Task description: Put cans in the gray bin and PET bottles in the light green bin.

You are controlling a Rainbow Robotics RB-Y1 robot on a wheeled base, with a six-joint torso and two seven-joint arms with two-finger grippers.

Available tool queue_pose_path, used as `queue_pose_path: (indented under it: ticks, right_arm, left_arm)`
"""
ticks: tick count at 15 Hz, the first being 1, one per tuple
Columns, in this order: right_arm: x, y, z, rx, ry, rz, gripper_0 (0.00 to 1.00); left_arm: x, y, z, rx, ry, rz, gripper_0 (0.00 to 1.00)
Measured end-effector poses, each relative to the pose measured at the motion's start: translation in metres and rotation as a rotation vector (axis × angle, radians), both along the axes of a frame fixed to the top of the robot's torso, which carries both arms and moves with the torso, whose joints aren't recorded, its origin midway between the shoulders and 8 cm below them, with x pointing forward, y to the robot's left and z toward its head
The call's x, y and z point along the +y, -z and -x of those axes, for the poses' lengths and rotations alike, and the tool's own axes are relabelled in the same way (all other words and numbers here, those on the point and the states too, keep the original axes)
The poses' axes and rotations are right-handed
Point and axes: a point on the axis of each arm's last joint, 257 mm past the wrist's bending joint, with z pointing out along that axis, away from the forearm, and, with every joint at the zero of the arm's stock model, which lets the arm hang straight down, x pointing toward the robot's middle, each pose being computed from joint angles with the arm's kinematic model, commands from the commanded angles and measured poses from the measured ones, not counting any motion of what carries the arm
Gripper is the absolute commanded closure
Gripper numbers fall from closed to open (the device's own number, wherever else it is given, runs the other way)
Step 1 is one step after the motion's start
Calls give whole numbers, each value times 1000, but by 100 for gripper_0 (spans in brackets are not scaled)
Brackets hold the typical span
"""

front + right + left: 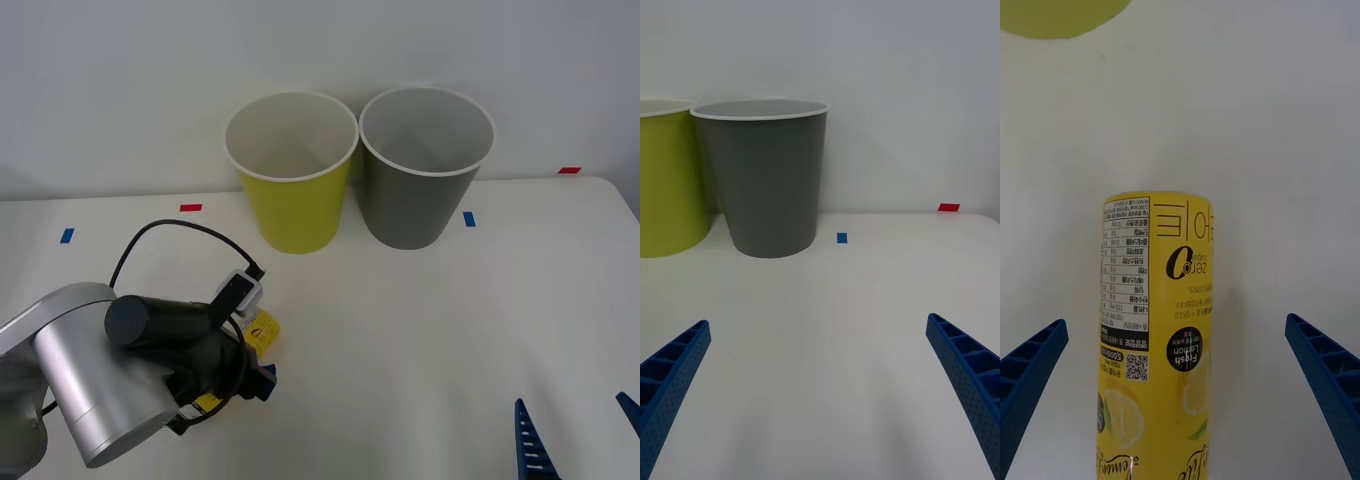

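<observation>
The left end effector (1180, 405) is hovering wide open over the yellow-labelled PET bottle (1156, 337) lying on the desk (420, 330) at seven o'clock from the light green bin (292, 170), apparently lining up a grasp, while the right end effector (820, 397) is waiting open.

The light green bin (293, 200) is yellow-green outside with a white rim and whitish inside, and the gray bin (418, 200) is dark gray with a pale rim (its inside a lighter gray). The PET bottle (1156, 337) wears a yellow label printed with lemon slices, black lettering and a black round badge. Both grippers' fingers (970, 375) are blue and ribbed, and the white table (420, 340) carries small blue and red tape marks.
</observation>
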Motion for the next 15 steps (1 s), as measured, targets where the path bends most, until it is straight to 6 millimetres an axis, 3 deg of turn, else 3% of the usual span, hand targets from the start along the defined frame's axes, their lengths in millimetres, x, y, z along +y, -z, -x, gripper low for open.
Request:
queue_pose_path:
  ticks: [7, 15]
  right_arm:
    - [0, 0, 0, 0, 0, 0, 0]
    - [0, 0, 0, 0, 0, 0, 0]
  left_arm:
    - [-9, 15, -21, 40, -4, -30, 0]
    - [12, 27, -30, 96, -50, -105, 0]
